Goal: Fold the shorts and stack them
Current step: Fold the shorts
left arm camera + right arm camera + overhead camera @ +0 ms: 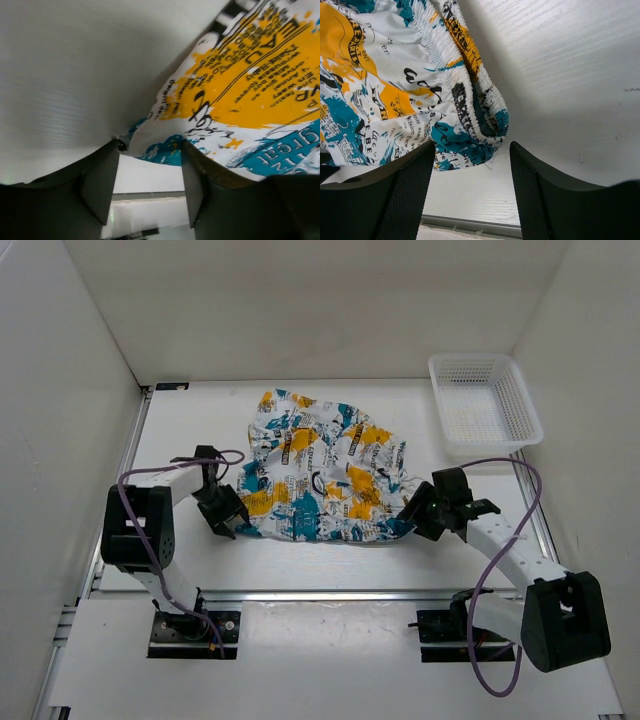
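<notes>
From the top external view, the shorts (pixel 320 468) are lying rumpled and unfolded in the middle of the desk (pixel 190 425), well apart from the white basket (pixel 530 420) at the far right corner. The left claw (pixel 228 523) is sitting low at the near left edge of the fabric and the right claw (pixel 415 515) at the near right edge. Neither is lifting any cloth, so the step in hand looks like taking hold of the two near corners for the first fold.

In the left wrist view, the left claw (pixel 147 182) is standing with its fingers apart and the cloth's corner between them. The hem of the shorts (pixel 250 100) is lying between the tips and draping toward one of them. To do this well, the claw should be sliding flat along the desk (pixel 70 75) until the hem is fully inside the gap.

In the right wrist view, the right claw (pixel 472 195) is likewise gaping, holding nothing. The gathered waistband (pixel 465 100) of the shorts (pixel 385 85) is curling just ahead of the gap, with bare desk (pixel 570 75) beside it. The bunched elastic is thick, so a deep bite should be gripping every layer. Both claws should be closing at matching heights, or the fold is likely to come out skewed.
</notes>
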`<state>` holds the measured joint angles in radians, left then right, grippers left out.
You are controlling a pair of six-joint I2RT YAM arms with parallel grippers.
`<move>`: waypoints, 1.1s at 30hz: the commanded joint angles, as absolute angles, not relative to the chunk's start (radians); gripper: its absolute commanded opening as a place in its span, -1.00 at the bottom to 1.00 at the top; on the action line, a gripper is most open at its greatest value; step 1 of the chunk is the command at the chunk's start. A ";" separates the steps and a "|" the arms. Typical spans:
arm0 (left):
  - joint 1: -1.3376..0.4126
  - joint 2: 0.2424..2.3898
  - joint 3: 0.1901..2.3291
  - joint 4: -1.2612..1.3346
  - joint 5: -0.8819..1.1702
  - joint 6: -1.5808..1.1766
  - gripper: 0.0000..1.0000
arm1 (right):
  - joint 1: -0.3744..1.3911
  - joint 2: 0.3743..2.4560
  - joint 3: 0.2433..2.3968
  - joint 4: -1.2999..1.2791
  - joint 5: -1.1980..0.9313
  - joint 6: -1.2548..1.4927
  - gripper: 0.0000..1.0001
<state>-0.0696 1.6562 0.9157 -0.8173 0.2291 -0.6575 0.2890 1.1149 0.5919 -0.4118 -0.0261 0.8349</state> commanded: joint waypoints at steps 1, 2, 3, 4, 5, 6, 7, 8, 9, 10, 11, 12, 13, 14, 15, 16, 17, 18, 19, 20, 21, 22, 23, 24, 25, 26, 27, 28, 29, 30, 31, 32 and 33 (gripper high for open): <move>-0.090 1.693 0.965 -0.752 0.199 -0.667 0.20 | 0.285 1.146 0.589 -0.359 -0.041 0.845 0.28; -0.091 1.694 0.982 -0.752 0.199 -0.667 -0.27 | 0.285 1.167 0.589 -0.348 -0.052 0.845 0.23; -0.091 1.707 0.982 -0.752 0.199 -0.667 -0.54 | 0.285 1.181 0.580 -0.336 -0.052 0.845 0.17; -0.091 1.707 0.995 -0.752 0.199 -0.667 -0.71 | 0.285 1.208 0.580 -0.307 -0.064 0.836 0.07; -0.091 1.707 1.008 -0.752 0.199 -0.676 -0.79 | 0.285 1.225 0.580 -0.295 -0.064 0.836 -0.01; -0.091 1.707 1.008 -0.752 0.210 -0.676 -0.79 | 0.285 1.241 0.580 -0.284 -0.074 0.836 -0.12; -0.100 1.707 1.021 -0.752 0.210 -0.676 -0.79 | 0.285 1.268 0.580 -0.275 -0.074 0.836 -0.39; -0.100 1.695 1.038 -0.752 0.222 -0.676 -0.79 | 0.285 1.269 0.590 -0.275 -0.074 0.836 -0.62; -0.100 1.686 1.048 -0.752 0.241 -0.676 -0.79 | 0.285 1.278 0.622 -0.285 -0.060 0.836 -0.80; -0.100 1.659 1.057 -0.761 0.241 -0.676 -0.79 | 0.285 1.266 0.643 -0.294 -0.051 0.836 -1.00; -0.100 1.642 1.083 -0.761 0.241 -0.676 -0.79 | 0.285 1.255 0.664 -0.317 -0.042 0.815 -1.00; -0.100 1.626 1.101 -0.781 0.250 -0.676 -0.79 | 0.285 1.244 0.692 -0.334 -0.029 0.805 -1.00; -0.100 1.609 1.124 -0.796 0.250 -0.676 -0.79 | 0.285 1.221 0.757 -0.354 -0.015 0.793 -1.00; -0.100 1.576 1.181 -0.837 0.250 -0.676 -0.79 | 0.285 1.210 0.794 -0.397 0.012 0.781 -1.00; -0.100 1.559 1.218 -0.862 0.250 -0.676 -0.79 | 0.285 1.200 0.836 -0.420 0.024 0.752 -1.00; -0.100 1.540 1.257 -0.885 0.241 -0.664 -0.79 | 0.285 1.181 0.880 -0.443 0.035 0.738 -1.00; -0.100 1.504 1.347 -0.911 0.241 -0.664 -0.79 | 0.285 1.172 0.972 -0.486 0.044 0.723 -1.00; -0.100 1.487 1.398 -0.964 0.230 -0.652 -0.79 | 0.285 1.157 1.018 -0.504 0.044 0.692 -1.00; -0.100 1.470 1.452 -0.991 0.215 -0.652 -0.79 | 0.285 1.157 1.064 -0.520 0.044 0.677 -1.00; -0.100 1.441 1.565 -1.020 0.206 -0.641 -0.79 | 0.285 1.143 1.113 -0.561 0.044 0.663 -1.00; -0.100 1.427 1.624 -1.049 0.196 -0.628 -0.79 | 0.285 1.129 1.209 -0.581 0.044 0.635 -1.00; -0.100 1.411 1.681 -1.093 0.184 -0.627 -0.79 | 0.285 1.129 1.257 -0.600 0.044 0.620 -1.00; -0.100 1.372 1.780 -1.106 0.184 -0.615 -0.79 | 0.285 1.102 1.302 -0.644 0.034 0.606 -1.00; -0.100 1.347 1.819 -1.106 0.184 -0.615 -0.79 | 0.285 1.088 1.346 -0.670 0.034 0.597 -1.00; -0.100 1.320 1.851 -1.106 0.202 -0.606 -0.79 | 0.285 1.074 1.423 -0.692 0.034 0.575 -1.00; -0.100 1.289 1.879 -1.073 0.213 -0.606 -0.79 | 0.285 1.059 1.457 -0.710 0.023 0.560 -1.00; -0.100 1.225 1.917 -1.057 0.213 -0.606 -0.79 | 0.285 1.027 1.491 -0.744 0.023 0.548 -1.00; -0.100 1.195 1.934 -1.045 0.201 -0.615 -0.79 | 0.285 1.010 1.520 -0.762 0.023 0.528 -1.00; -0.100 1.166 1.953 -1.045 0.201 -0.615 -0.79 | 0.285 0.994 1.579 -0.782 0.023 0.516 -1.00; -0.100 1.117 1.985 -1.032 0.201 -0.615 -0.79 | 0.285 0.961 1.606 -0.813 0.023 0.506 -1.00; -0.100 1.092 2.000 -1.019 0.192 -0.615 -0.79 | 0.285 0.942 1.630 -0.825 0.023 0.488 -1.00; -0.100 1.071 2.015 -1.019 0.180 -0.615 -0.79 | 0.285 0.908 1.672 -0.825 0.011 0.477 -1.00; -0.100 1.039 2.057 -1.009 0.179 -0.627 -0.79 | 0.285 0.894 1.692 -0.847 -0.012 0.466 -1.00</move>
